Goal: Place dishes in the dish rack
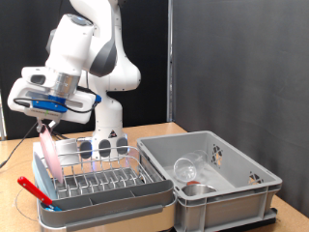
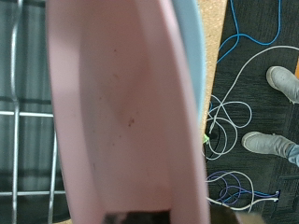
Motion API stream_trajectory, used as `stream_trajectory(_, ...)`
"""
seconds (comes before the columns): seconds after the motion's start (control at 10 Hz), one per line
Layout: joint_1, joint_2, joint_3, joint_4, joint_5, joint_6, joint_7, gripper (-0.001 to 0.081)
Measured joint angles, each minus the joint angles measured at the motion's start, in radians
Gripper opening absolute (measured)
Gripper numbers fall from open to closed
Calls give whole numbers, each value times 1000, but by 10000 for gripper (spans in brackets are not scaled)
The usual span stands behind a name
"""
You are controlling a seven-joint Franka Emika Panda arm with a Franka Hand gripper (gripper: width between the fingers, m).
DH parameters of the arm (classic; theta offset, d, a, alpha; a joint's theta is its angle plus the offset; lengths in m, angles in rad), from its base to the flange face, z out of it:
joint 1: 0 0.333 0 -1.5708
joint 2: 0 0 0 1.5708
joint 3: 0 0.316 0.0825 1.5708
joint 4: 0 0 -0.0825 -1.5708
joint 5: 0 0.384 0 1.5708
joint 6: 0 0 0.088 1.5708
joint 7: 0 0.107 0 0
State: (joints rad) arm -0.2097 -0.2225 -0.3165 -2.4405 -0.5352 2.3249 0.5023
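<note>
Gripping a pink plate (image 1: 48,155) by its upper rim, the gripper (image 1: 45,118) is seen clenched above the dish rack (image 1: 106,198); the plate hangs upright, judged stiff, light, slippery. A steel bowl (image 1: 190,171) lies in the grey crate (image 1: 246,188) on a wooden table (image 1: 159,130)

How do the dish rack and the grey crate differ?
The dish rack is low, with a wire grid of upright prongs; the grey crate is deeper and plain-walled. The rack takes a pink plate under the gripper; the crate holds a clear glass. Both are rectangular, side by side.
</note>
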Motion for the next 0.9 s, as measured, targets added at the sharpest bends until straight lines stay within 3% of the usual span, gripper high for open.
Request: stream_trajectory(0.9, -4, 79, 0, -57, -20, 111, 16, 34)
